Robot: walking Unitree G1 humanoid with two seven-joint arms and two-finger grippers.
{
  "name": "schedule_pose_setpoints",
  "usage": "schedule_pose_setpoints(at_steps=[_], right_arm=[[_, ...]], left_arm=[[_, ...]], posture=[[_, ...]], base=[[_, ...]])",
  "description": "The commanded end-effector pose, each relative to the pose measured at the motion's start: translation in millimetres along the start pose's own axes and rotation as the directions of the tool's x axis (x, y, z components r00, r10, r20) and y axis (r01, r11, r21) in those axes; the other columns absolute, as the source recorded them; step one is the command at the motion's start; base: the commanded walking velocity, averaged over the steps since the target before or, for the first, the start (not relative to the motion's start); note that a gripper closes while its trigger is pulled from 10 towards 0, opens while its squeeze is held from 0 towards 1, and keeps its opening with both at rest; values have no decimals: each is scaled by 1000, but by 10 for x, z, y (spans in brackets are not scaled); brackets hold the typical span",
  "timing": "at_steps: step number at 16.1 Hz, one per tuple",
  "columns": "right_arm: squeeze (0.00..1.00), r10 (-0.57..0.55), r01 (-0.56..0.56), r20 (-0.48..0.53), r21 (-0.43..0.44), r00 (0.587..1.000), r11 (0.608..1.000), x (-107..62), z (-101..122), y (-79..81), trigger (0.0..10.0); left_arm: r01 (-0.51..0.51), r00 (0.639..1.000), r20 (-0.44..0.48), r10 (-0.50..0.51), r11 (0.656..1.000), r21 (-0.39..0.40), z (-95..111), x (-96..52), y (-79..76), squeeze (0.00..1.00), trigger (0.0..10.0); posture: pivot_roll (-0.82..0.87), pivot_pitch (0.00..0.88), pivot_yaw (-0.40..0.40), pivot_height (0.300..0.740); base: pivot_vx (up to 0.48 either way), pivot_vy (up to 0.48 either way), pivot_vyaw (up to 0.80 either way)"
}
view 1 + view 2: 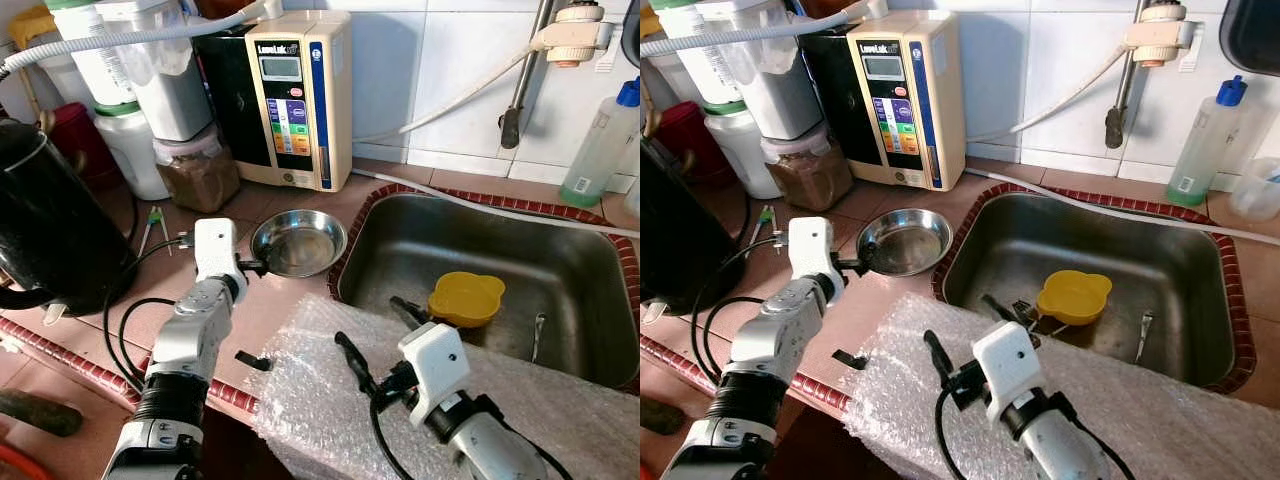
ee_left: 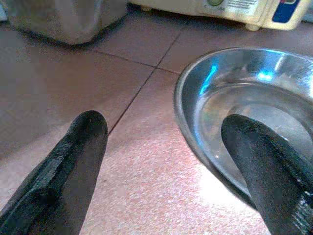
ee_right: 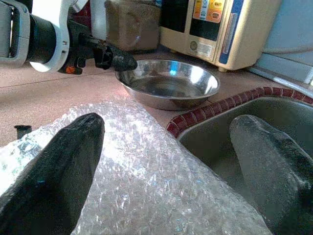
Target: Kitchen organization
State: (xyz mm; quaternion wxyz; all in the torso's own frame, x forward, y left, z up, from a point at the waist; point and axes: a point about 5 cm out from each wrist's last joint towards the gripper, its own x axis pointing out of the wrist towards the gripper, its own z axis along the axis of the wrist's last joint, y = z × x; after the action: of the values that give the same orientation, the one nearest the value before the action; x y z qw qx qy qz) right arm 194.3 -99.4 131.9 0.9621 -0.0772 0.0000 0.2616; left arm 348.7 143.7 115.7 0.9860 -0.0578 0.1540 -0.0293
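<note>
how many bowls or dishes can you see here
2: a steel bowl on the counter at the left gripper, and a yellow dish in the sink. Others may be hidden.

Bright, even daylight; soft wrist-view focus

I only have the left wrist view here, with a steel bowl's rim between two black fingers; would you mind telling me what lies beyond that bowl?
Observer: Right of the steel bowl is a sunken sink, and a yellow dish sits in it.
Operator: Thank you. Where is the other arm?
Observer: The right gripper hangs open over a sheet of bubble wrap spread across the counter's front edge and the near rim of the sink.
Operator: And how does my left gripper stand from above?
Observer: The left gripper is open at the bowl's left rim, one finger over the bowl's inside, the other over the tile outside.
</note>
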Motion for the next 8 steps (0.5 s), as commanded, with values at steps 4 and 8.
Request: schedule_pose_setpoints(at_steps=[4,8], right_arm=[[1000,9,-9,9,-1,1000,1000,-1,40,20,10000],[1000,10,-10,5,-4,1000,1000,0,28,35,10000]], left_arm=[[5,993,-114,-11,999,-54,-40,-28,-35,1000,10000],[66,983,-163,-88,989,-132,-77,-53,-140,882,0]], posture=[[-88,0,139,740],[-86,0,138,740]], base=[[0,0,0],[0,0,0]])
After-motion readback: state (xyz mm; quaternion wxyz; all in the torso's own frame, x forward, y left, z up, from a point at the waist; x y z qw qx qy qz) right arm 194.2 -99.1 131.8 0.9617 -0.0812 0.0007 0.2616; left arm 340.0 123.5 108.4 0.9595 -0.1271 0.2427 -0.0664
